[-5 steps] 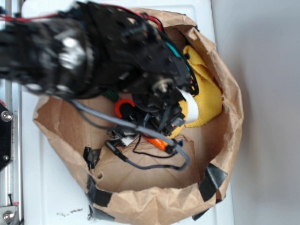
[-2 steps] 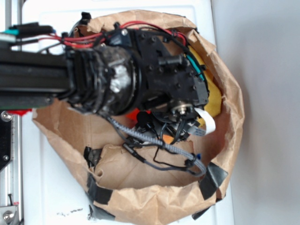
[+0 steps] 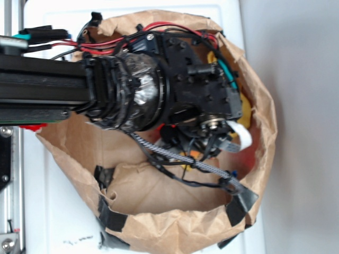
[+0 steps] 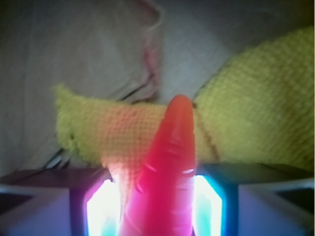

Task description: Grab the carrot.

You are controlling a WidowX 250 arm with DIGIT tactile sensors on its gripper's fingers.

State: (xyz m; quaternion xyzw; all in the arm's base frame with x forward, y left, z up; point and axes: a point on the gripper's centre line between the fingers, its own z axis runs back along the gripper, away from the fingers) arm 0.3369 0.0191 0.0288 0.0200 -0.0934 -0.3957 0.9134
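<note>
Item: carrot [image 4: 167, 167], glossy, ridged, tapered; we judge it light, stiff, slippery. Lies between our gripper [image 4: 160, 206] jaws, which look clamped on its thick body; tip points beyond them, over yellow cloth [image 4: 256, 108].

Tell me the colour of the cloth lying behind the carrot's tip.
Yellow. The knitted yellow cloth shows best in the wrist view, behind the glossy tapered carrot.

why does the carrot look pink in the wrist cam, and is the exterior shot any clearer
Wrist view: close and soft-focused, the carrot reads pinkish-red between overexposed, glowing fingers, with yellow cloth behind. Exterior view: sharper, evenly lit, but the arm hides the carrot inside the paper bag.
</note>
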